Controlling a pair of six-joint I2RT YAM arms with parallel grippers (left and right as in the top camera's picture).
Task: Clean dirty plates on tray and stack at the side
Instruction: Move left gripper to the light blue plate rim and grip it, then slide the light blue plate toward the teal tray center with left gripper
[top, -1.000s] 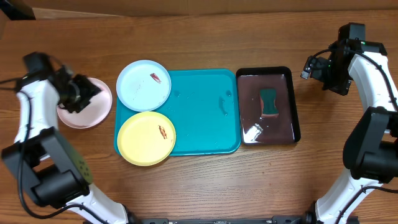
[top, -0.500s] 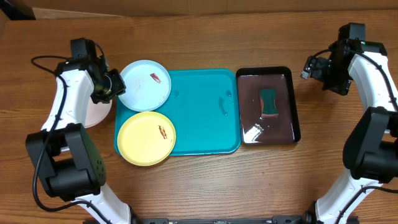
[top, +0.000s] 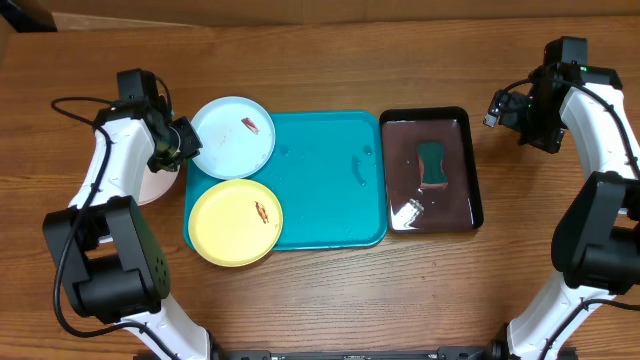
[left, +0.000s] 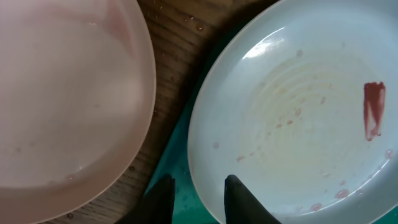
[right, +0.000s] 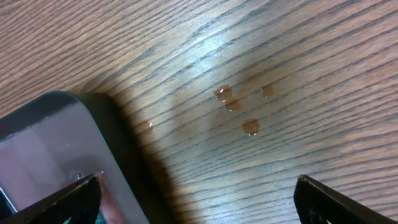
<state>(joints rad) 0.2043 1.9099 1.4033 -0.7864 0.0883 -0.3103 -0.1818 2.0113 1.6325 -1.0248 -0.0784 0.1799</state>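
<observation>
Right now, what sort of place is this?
Probably a lab bench staged as a dishwashing station: a wooden table, a smeared light blue plate and yellow plate on a turquoise tray, and a black tray of liquid with a green sponge.

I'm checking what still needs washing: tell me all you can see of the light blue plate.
The light blue plate is round, glossy plastic with a raised rim, wet-looking, with faint rings and one reddish-brown smear. It lies flat on the turquoise tray's far left corner. The left hand's fingers straddle its left rim.
</observation>
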